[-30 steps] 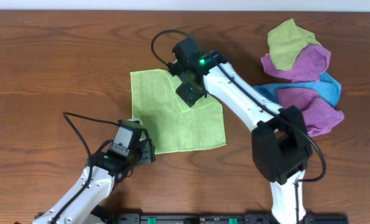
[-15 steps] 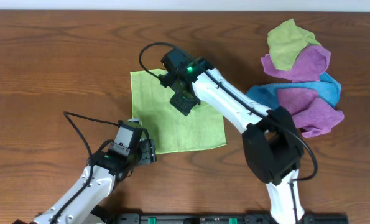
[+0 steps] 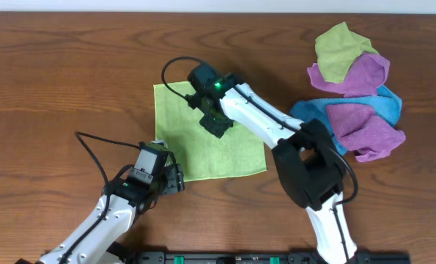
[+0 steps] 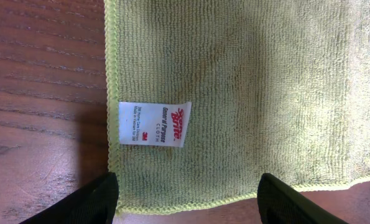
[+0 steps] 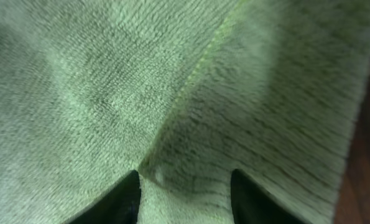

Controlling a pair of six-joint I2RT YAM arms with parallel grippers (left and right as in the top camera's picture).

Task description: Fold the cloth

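Note:
A lime-green cloth (image 3: pixel 196 150) lies flat on the wooden table in the overhead view. My right gripper (image 3: pixel 216 125) is over its upper middle and is closing on a folded-over part of the cloth. In the right wrist view the cloth (image 5: pixel 110 93) fills the frame, with a hemmed edge running down to the right gripper's fingers (image 5: pixel 185 199). My left gripper (image 3: pixel 175 178) is open at the cloth's front left corner. In the left wrist view its fingers (image 4: pixel 188 202) straddle the front hem, just below the cloth's (image 4: pixel 265 93) white label (image 4: pixel 155 123).
A pile of purple, blue and yellow-green cloths (image 3: pixel 353 95) lies at the right side of the table. Black cables run from both arms over the wood. The table's front edge, with the arm bases, is close behind the left arm.
My right gripper has moved down toward the cloth. The left arm has not moved.

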